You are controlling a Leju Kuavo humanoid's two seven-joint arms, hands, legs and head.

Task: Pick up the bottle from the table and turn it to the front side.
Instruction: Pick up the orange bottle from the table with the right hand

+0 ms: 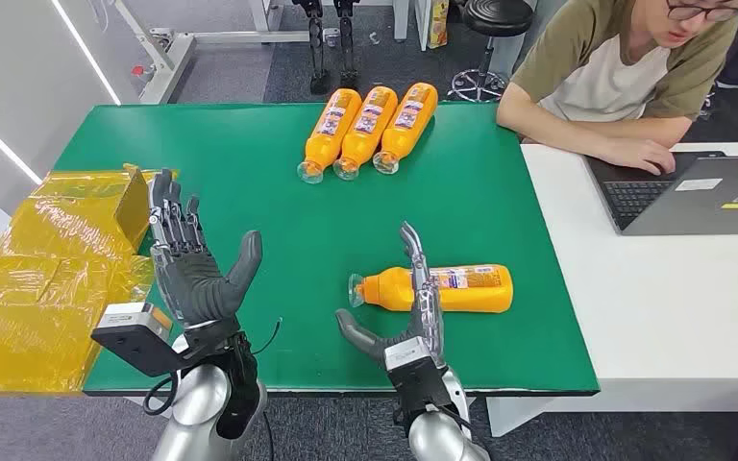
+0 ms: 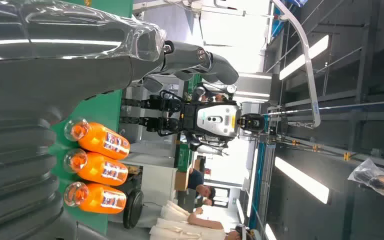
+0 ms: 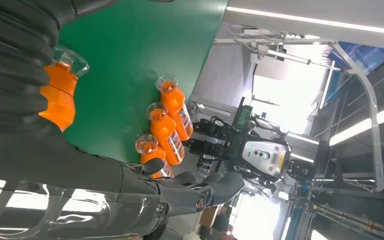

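On the green table (image 1: 250,173), near its front edge: the bottle (image 1: 461,288), orange, lying on its side, clear cap pointing toward the left hand, label facing up. Just in front of the bottle, and partly across its neck end: the right hand (image 1: 413,307), fingers straight and extended over the bottle, thumb spread out to the side. Cannot tell whether the fingers touch the bottle; nothing closed around it. Left of the bottle, well apart from it: the left hand (image 1: 187,264), raised above the table, palm up toward the camera, fingers spread wide, holding nothing.

Hidden or cut off: bottle's middle covered by the right hand's fingers in the head view; in the right wrist view just the cap and neck (image 3: 60,90) visible past the dark ribbed cover. Label text too small to read.

Behind the bottle, at the table's far side: three more orange bottles (image 1: 370,130) lying side by side, touching, caps toward the robot. Far left of the bottle, over the table's left end: crumpled yellow plastic sheeting (image 1: 38,279). Right of the bottle, beyond the green table's edge: a white table (image 1: 653,307) with an open laptop (image 1: 701,192), a person (image 1: 615,67) seated behind it, one hand resting near the keyboard, head cut off at the frame's top. Beyond the far edge: grey floor, a black stool (image 1: 490,38). In the wrist views, another humanoid robot (image 2: 210,120) standing past the table, under long ceiling lights.
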